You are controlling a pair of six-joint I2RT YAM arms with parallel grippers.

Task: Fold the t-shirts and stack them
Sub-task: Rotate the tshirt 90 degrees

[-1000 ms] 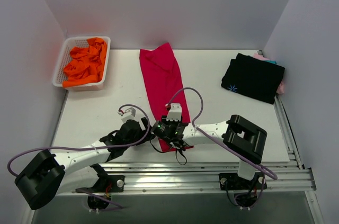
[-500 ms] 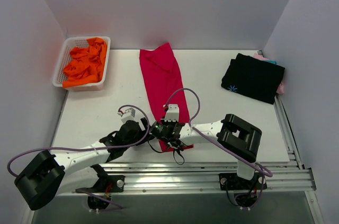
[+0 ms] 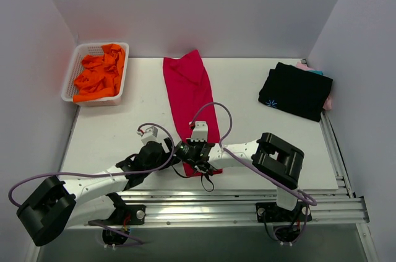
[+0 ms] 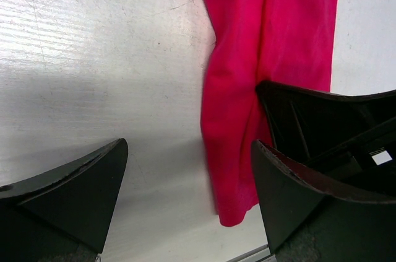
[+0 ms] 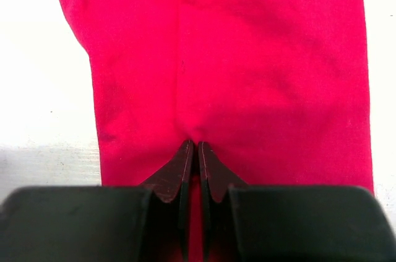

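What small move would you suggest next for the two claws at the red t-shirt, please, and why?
Probably close the left claw on the near left edge of the red t-shirt. The right claw is shut on a pinch of cloth at the near end, while the left claw stands open with that edge between its fingers; two grips should fold the strip evenly.

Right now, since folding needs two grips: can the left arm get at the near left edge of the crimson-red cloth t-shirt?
Probably yes: the left pincer stands open with the uncovered edge of the crimson-red cloth t-shirt between its fingers. The right pincer, shut on cloth in from the edges, sits close.
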